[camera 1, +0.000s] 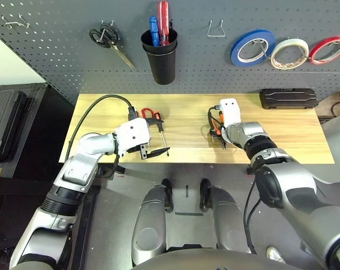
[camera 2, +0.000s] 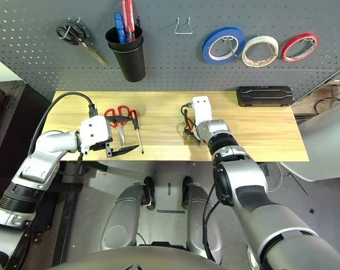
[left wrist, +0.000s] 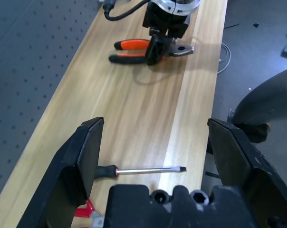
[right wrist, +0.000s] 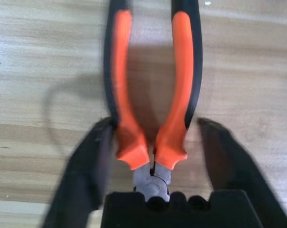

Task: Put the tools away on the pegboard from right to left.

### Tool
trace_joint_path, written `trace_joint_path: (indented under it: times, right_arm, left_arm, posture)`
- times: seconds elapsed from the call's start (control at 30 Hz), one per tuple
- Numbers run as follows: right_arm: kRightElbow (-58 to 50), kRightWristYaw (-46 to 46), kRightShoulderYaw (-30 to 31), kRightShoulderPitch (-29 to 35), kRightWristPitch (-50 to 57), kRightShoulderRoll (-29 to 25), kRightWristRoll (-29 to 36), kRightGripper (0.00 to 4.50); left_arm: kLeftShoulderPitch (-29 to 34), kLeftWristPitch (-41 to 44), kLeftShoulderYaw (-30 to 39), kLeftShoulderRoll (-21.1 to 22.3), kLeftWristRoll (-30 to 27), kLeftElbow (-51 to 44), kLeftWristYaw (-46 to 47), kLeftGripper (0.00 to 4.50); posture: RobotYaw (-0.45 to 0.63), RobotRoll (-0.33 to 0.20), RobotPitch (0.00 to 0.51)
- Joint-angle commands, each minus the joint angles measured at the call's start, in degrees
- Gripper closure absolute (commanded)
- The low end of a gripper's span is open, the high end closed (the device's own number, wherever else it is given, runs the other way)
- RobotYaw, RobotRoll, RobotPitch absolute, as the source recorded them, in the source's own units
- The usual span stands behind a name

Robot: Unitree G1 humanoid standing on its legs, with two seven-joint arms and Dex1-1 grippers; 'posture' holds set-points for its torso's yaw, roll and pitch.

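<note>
Orange-handled pliers straddled by right end effector, fingers unclosed | left end effector spread, angled over table

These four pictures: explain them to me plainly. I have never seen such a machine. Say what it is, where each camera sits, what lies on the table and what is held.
It is a humanoid robot with two silver arms, each ending in a two-fingered black gripper. Two pictures come from cameras on its head, looking down at a wooden table before a grey pegboard. The other two come from cameras on the wrists, looking along the fingers. On the table lie orange-and-black pliers, a screwdriver, red-handled scissors and a black case. The right gripper straddles the pliers' handles with one finger touching and the other still apart, so nothing is firmly held yet. The left gripper hovers open above the screwdriver.
</note>
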Motion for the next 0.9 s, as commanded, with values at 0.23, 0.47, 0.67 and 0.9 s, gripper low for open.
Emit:
trace_joint_path:
  times: [0.23, 0.47, 0.67, 0.9]
  right_arm:
    - [0.0, 1.6, 2.7, 2.8, -2.4, -0.3, -2.7, 2.19]
    - [-15.8, 6.4, 6.4, 8.8, -3.3, -2.9, -4.4, 2.19]
    - [-37.3, 11.4, 8.4, 19.4, -3.3, -7.6, -4.6, 2.19]
    - [-56.2, 19.2, 9.0, 29.4, -13.9, -12.7, -3.1, 2.19]
  left_arm:
    - [1.5, 1.1, -0.6, 0.1, -0.3, -2.4, -0.1, 0.00]
    - [2.3, 3.0, 1.1, -0.5, -3.3, -5.3, 0.6, 0.00]
    - [3.9, 4.3, 2.8, -0.1, -5.4, -8.7, 1.5, 0.00]
    - [4.5, 5.1, 5.0, -1.3, -7.6, -11.4, 3.9, 0.00]
  posture:
    - [0.14, 0.000, 0.342]
    - [0.14, 0.000, 0.325]
    - [0.15, 0.000, 0.303]
    - [0.14, 0.000, 0.272]
